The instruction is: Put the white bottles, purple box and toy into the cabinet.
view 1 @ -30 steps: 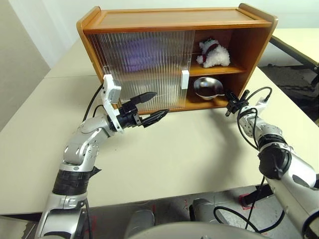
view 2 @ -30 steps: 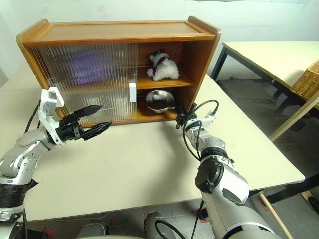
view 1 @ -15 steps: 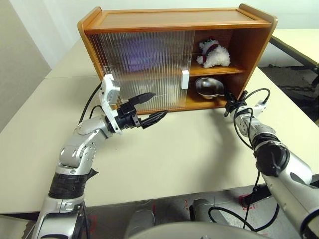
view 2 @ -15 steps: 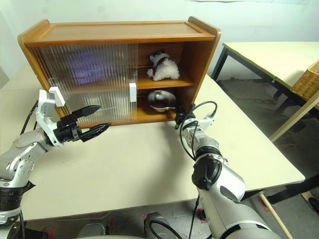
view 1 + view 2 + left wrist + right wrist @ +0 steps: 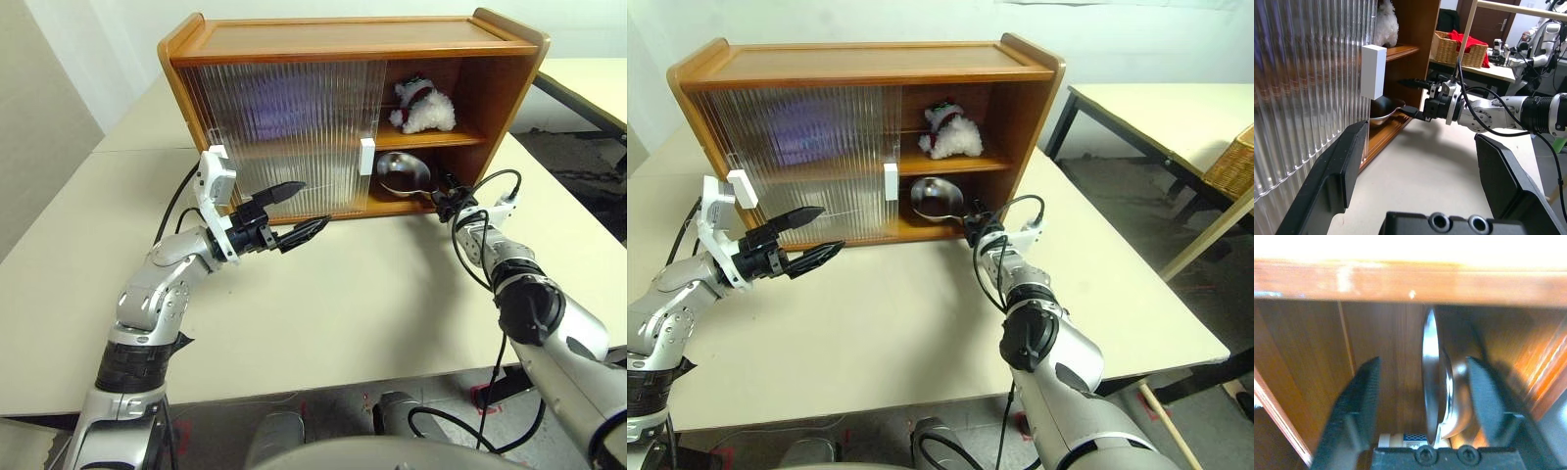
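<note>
The cabinet (image 5: 343, 39) stands at the back of the table, its ribbed doors covering the left and middle. The toy (image 5: 421, 106) lies on the upper shelf in the open right bay. The purple box (image 5: 269, 103) shows as a lilac blur behind the ribbed door. The white bottles are partly hidden behind the bowl. My right gripper (image 5: 438, 196) is open at the lower shelf's mouth, and the rim of a steel bowl (image 5: 1432, 377) stands between its fingers. In front of the door, my left gripper (image 5: 313, 203) hangs open and empty.
A white door handle (image 5: 365, 157) marks the door's right edge, beside the bowl (image 5: 402, 174). The beige table (image 5: 353, 294) stretches in front of the cabinet. A second table (image 5: 1156, 108) and a wicker basket (image 5: 1229, 162) stand off to the right.
My right gripper has moved left, still open, to the bowl's rim, and the bowl now sits slightly further left on the lower shelf. The left arm has not moved.
</note>
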`<state>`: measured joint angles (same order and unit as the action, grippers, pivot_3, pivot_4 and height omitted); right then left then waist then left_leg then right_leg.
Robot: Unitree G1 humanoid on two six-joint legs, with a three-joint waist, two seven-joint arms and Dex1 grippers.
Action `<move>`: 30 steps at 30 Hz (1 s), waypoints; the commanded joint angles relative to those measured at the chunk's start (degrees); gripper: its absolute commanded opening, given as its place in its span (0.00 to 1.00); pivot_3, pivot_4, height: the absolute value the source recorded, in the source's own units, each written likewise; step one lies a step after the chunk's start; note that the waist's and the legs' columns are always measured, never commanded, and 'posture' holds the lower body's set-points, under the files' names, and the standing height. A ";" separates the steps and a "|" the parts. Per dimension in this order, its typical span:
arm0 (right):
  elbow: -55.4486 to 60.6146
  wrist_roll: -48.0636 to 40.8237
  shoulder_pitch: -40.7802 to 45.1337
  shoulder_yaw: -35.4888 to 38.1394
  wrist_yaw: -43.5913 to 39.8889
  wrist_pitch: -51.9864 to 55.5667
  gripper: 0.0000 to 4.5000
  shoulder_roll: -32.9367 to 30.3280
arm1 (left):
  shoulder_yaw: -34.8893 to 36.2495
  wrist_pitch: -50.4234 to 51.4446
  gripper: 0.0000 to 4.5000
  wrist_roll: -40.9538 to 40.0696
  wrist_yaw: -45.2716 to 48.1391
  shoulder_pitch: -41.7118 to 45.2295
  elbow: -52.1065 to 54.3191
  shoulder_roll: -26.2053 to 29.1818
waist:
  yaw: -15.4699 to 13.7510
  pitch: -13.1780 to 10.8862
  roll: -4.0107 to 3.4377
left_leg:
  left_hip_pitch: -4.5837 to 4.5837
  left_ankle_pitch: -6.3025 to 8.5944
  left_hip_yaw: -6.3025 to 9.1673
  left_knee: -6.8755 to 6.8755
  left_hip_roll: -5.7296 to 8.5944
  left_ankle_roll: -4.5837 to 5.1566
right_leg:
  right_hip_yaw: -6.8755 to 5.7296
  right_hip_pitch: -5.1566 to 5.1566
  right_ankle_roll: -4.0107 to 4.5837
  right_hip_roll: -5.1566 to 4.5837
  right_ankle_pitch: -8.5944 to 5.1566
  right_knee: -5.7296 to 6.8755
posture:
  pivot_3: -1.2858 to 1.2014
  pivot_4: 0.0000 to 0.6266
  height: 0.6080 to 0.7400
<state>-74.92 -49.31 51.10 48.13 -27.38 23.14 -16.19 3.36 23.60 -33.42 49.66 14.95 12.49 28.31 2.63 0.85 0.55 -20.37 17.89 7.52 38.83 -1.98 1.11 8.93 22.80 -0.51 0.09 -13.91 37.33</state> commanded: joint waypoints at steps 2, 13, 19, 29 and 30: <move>-0.01 1.12 -0.06 -0.12 -1.33 -0.35 0.99 -0.86 | -0.61 -0.28 1.00 0.15 0.27 -0.34 0.29 -0.34 | 0.00 0.00 0.00 | -0.01 0.00 0.00 0.00 0.00 0.00 | 0.00 -0.01 0.00 0.00 0.00 0.00 | 0.49 0.00 1.00; 4.08 1.87 -4.32 -2.50 -8.27 7.76 0.99 -3.32 | -1.82 -1.37 1.00 0.95 1.69 0.35 -1.90 -1.43 | 0.21 0.00 0.00 | 0.01 0.00 -0.02 -0.01 -0.01 0.00 | 0.00 -0.21 0.01 0.02 -0.01 0.00 | 0.47 0.00 1.00; 24.95 4.83 -13.84 -12.73 -14.63 16.26 0.99 -2.25 | -1.93 -2.26 1.00 1.14 2.40 0.38 -3.13 -1.43 | 0.44 0.00 0.00 | 0.01 0.00 -0.05 0.01 0.00 0.00 | 0.00 -0.25 0.01 0.03 -0.01 -0.02 | 0.46 0.00 1.00; 71.04 22.48 -36.00 -36.02 -13.90 1.67 0.99 -4.59 | -1.94 -3.84 1.00 1.55 3.45 0.47 -5.61 -1.27 | 1.90 0.00 0.00 | 0.07 0.02 -0.06 0.00 -0.01 0.03 | 0.00 -0.27 0.01 0.08 -0.03 -0.03 | 0.45 0.00 1.00; 72.69 25.79 -37.30 -38.47 -13.57 -1.54 0.99 -5.47 | -1.89 -3.93 1.00 1.57 3.51 0.54 -5.87 -1.25 | 2.11 0.00 0.01 | 0.09 0.02 -0.06 0.00 -0.01 0.04 | 0.00 -0.28 0.01 0.08 -0.03 -0.03 | 0.45 0.00 1.00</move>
<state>-5.16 -28.90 14.74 13.67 -40.79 26.29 -20.89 1.55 20.18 -32.87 52.81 15.35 7.75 26.95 4.74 0.85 0.56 -20.27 17.91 7.47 38.84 -1.99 1.15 8.93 22.51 -0.52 0.17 -13.94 37.30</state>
